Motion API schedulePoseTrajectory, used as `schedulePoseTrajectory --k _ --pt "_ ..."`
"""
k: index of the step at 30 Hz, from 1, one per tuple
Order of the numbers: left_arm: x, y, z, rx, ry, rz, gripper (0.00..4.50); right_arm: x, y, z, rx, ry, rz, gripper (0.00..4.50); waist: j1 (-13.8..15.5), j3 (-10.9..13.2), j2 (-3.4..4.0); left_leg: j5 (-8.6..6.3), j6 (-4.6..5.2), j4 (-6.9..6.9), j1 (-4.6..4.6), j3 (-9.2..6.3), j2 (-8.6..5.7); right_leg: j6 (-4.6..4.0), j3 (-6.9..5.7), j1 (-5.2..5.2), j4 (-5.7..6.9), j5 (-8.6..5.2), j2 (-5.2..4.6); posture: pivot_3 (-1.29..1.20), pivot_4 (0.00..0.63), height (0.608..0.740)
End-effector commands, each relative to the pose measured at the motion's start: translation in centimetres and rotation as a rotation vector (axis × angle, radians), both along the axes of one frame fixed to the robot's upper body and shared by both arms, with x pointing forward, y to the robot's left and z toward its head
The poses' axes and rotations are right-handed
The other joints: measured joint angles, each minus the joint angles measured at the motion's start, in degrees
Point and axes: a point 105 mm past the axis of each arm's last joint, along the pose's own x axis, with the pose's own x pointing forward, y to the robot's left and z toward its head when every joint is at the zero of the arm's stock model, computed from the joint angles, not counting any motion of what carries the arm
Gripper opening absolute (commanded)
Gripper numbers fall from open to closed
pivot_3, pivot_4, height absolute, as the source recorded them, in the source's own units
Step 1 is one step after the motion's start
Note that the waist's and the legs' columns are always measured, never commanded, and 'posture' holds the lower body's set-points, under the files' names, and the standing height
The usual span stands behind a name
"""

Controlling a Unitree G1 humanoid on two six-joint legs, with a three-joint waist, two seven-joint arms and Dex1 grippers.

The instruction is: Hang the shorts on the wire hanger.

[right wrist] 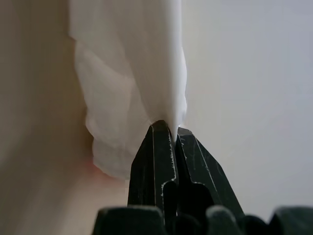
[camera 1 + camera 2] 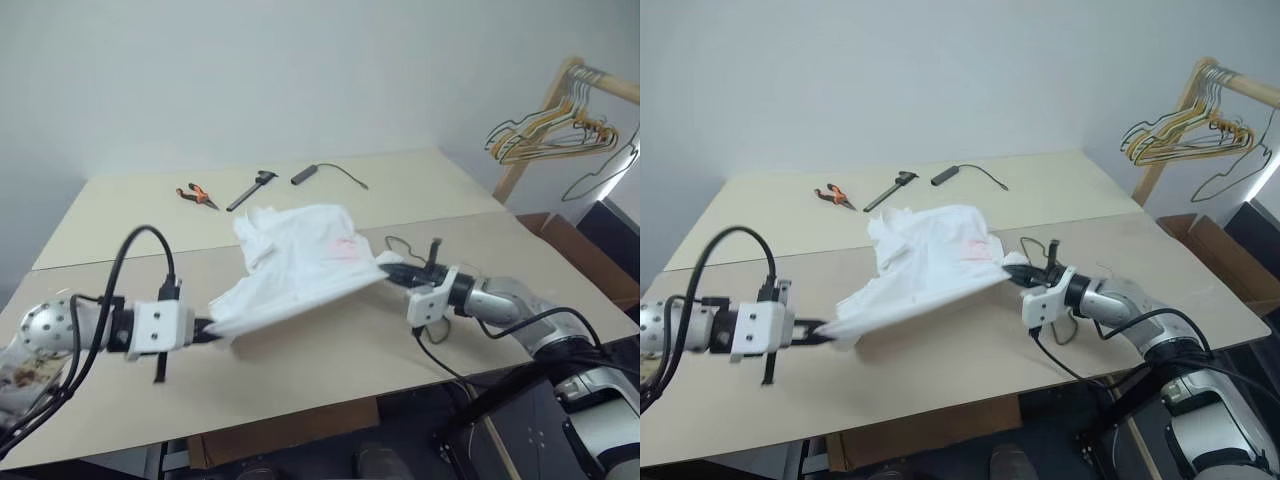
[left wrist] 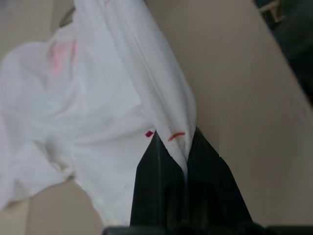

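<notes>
Left gripper (image 2: 212, 330): fingers pinched tight on a hem of the shorts (image 2: 300, 262), beside a small red mark; it grips the near end of the cloth.
Right gripper (image 2: 392, 272): fingers clamped on the opposite edge of the shorts, so the two grips stretch the fabric between them.
Shorts: white, held by both ends just over the table (image 2: 330, 360); the middle is bunched and seems to sag toward the board. Spreading them this way likely readies an edge to pass over a wire.
Marks on shorts: faint pink blotch near the middle, tiny red dashes at the hem by the left fingers; nothing readable.
Wire hanger: thin dark one lying on the table close by the right gripper.
Far table edge: pliers (image 2: 197, 194) with orange grips, a dark tool (image 2: 251, 189), a black stick with a lead (image 2: 328, 174), all well apart from the shorts.
Other hanger: thin grey wire one, hanging off to the right below a bunch (image 2: 545, 132) on a wooden rail (image 2: 600, 82), well apart from the shorts.
Writing: no brand or label legible anywhere.
Step in hand: judged as pulling the shorts taut to spread them over the table; hanging not yet done.
</notes>
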Motion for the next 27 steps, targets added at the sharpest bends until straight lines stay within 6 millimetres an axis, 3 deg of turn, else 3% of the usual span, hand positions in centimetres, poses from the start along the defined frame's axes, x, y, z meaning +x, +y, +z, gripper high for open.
schedulePoseTrajectory --k 1,5,9,16,18,20,23,25,27 --pt "-0.9 1.3 0.8 0.094 0.039 0.005 0.06 -0.6 -2.2 -1.1 -0.133 0.045 -0.003 0.00 0.53 0.01 -0.01 0.01 -0.07 0.00 0.02 0.00 -0.01 -0.01 -0.02 -0.07 0.09 0.00 -0.05 -0.01 0.000 0.740" --pt "-2.2 1.9 0.4 0.184 0.091 0.024 0.06 -2.2 -3.3 -3.1 -0.249 0.112 0.021 0.00 1.70 -0.03 -0.09 0.13 0.04 0.00 -0.11 0.06 -0.03 -0.19 0.00 -0.15 0.12 0.02 -0.09 0.00 0.000 0.740" --pt "-4.9 1.6 -0.1 0.250 0.179 -0.005 0.06 -3.8 -4.0 -3.9 -0.300 0.145 0.016 0.00 2.30 -0.05 -0.11 0.00 -0.06 -0.03 -0.63 0.08 -0.03 -0.31 -0.03 -0.49 0.12 0.06 -0.10 -0.02 0.000 0.740" --pt "-8.6 -0.6 -0.2 0.169 0.267 -0.038 0.06 -6.5 -4.5 -5.0 -0.320 0.204 -0.020 0.00 3.25 -0.05 -0.11 -0.14 -0.09 -0.03 -1.05 0.11 -0.04 -0.38 -0.03 -0.98 0.16 -0.14 -0.09 -0.04 0.000 0.740" --pt "-8.5 -0.8 -0.7 0.143 0.236 -0.027 0.06 -6.6 -4.2 -5.0 -0.270 0.225 -0.069 0.00 3.31 -0.04 -0.12 -0.14 -0.09 0.00 -1.00 0.10 -0.03 -0.49 -0.03 -0.94 0.19 -0.21 -0.07 -0.03 0.000 0.740" --pt "-6.8 -0.6 -1.3 0.154 0.178 0.043 0.06 -6.0 -3.9 -4.2 -0.208 0.249 -0.116 0.00 3.48 0.01 -0.16 -0.13 -0.09 0.06 -0.91 0.11 -0.04 -0.46 -0.02 -0.83 0.29 -0.23 -0.07 -0.03 0.000 0.740" --pt "-1.6 0.4 0.3 0.115 -0.020 0.133 0.06 -2.0 -3.1 0.6 -0.006 0.179 -0.251 0.00 3.91 0.36 -0.33 -0.01 0.00 0.11 -0.11 0.09 -0.07 -0.11 -0.01 -0.26 0.49 -0.40 -0.08 -0.03 0.000 0.740" --pt "5.3 1.5 3.8 0.042 -0.302 0.338 0.06 2.3 -2.9 6.3 0.170 -0.013 -0.376 0.00 4.12 0.65 -0.31 -0.24 -0.41 0.13 0.19 0.07 -0.03 -0.11 0.00 -0.17 0.62 -0.38 -0.07 -0.03 0.000 0.740" --pt "12.8 3.1 10.1 -0.051 -0.653 0.589 0.06 6.1 -3.4 12.7 0.367 -0.236 -0.514 0.00 4.29 0.96 -0.38 0.23 -0.65 0.20 0.18 0.00 -0.09 0.11 -0.06 -0.17 0.65 0.15 -0.05 -0.03 0.000 0.740"
